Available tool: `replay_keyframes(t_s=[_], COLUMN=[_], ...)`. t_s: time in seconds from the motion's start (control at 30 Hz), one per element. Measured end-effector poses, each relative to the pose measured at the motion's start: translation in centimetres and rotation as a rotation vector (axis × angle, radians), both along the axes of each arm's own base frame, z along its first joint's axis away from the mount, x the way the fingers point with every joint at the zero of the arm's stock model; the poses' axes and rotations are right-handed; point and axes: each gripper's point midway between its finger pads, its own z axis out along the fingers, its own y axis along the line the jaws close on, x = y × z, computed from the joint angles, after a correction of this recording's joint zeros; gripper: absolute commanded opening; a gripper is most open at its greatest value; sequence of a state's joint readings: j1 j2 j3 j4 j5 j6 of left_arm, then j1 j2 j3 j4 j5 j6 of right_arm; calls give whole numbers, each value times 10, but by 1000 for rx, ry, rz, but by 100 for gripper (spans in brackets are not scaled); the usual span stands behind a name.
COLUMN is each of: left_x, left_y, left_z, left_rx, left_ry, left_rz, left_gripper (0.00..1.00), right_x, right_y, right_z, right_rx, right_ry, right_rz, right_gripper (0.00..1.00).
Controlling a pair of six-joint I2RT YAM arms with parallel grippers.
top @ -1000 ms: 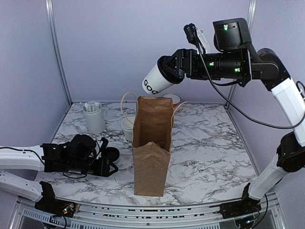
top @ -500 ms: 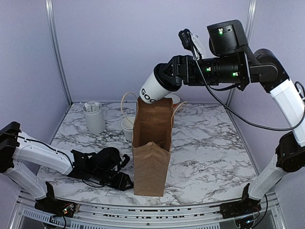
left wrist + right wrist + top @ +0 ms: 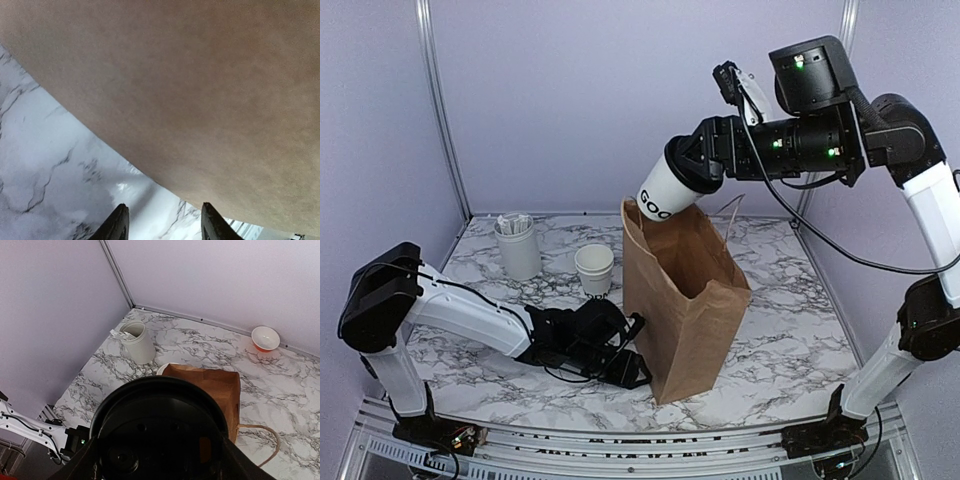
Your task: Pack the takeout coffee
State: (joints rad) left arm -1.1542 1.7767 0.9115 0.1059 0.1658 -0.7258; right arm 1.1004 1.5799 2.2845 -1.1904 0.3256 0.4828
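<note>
Top external view: takeout coffee [image 3: 665, 190] in right gripper [image 3: 694, 165] grasp, aslant at paper bag [image 3: 690, 310] open mouth.

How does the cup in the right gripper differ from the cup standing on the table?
The held cup is tilted in the air over the paper bag; the standing cup is upright on the table. The held cup has a black lid; the standing cup is open on top. Both are white paper cups.
</note>
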Motion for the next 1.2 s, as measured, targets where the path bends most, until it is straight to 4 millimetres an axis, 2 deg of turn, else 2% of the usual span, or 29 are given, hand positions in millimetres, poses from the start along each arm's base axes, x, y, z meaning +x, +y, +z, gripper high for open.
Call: replay_keyframes(t_s=[0.2, 0.37, 0.5, 0.63, 0.9, 1.03, 1.2], left_x=[11, 14, 17, 23, 35, 37, 37], left_y=[-31, -38, -34, -25, -14, -8, 4], left_z=[10, 14, 15, 26, 70, 85, 114], left_rx=[-56, -70, -66, -71, -115, -121, -143], left_ry=[-14, -27, -36, -63, -144, -175, -220], left_rz=[-14, -20, -12, 5, 29, 30, 29], left_gripper=[50, 50, 50, 50, 50, 50, 50], right_x=[2, 4, 8, 12, 15, 17, 19], right_y=[-11, -17, -19, -21, -23, -20, -16], right_z=[-18, -31, -43, -60, -82, -93, -118], right_rx=[-69, -119, -155, -197, -245, -274, -336], right_ry=[32, 54, 78, 111, 155, 171, 210], right_rz=[-44, -79, -102, -124, -145, -146, -143], right_gripper=[64, 65, 65, 65, 64, 64, 64])
